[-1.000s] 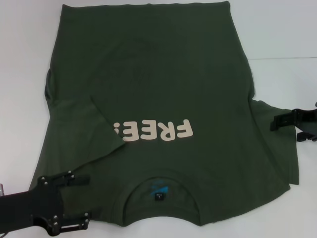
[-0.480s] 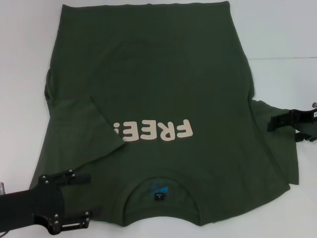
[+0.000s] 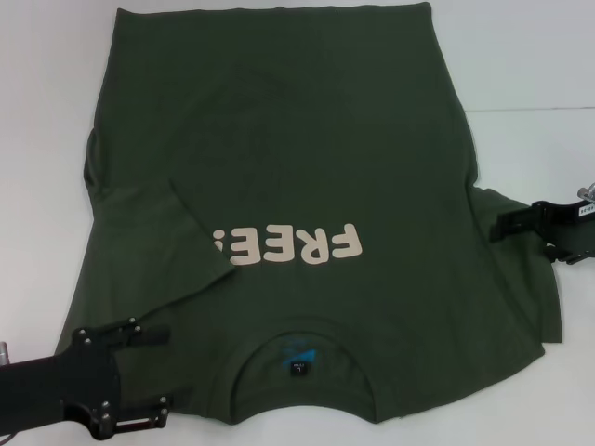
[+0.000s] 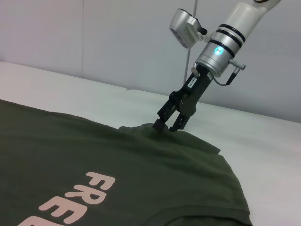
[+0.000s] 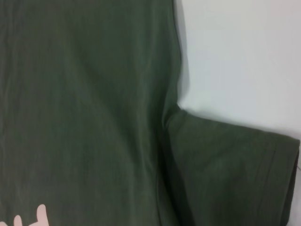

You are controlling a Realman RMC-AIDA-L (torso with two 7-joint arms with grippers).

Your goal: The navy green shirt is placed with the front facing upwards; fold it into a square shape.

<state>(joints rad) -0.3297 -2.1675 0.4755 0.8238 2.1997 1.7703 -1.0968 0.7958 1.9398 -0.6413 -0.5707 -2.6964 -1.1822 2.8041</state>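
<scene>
- Our left tool point(image 3: 139, 376) sits at about 8 o'clock in the head view, over the shirt's shoulder beside the collar, its two fingers spread with only flat cloth between them.
- The navy green shirt point(image 3: 279, 167) lies front up across the middle of the white tabletop point(image 3: 530, 56), its long axis running 12 to 6 o'clock, hem far and collar near us.
- The left sleeve is already folded in over the chest, its edge covering the end of the cream "FREE!" print point(image 3: 288, 246).
- The cloth reads as soft, matte cotton, limp and lightly creased; the round collar point(image 3: 297, 358) shows a small inner label.
- At 3 o'clock, the right sleeve point(image 5: 230, 174) lies out flat on the tabletop.
- Our right tool point(image 4: 168, 123) is the nearer one to that sleeve: its tips are down at the sleeve's seam, wide open, with a ridge of cloth bunched against them, though it is not yet gripped.
- We judge the next move carries that sleeve toward 9 o'clock.
</scene>
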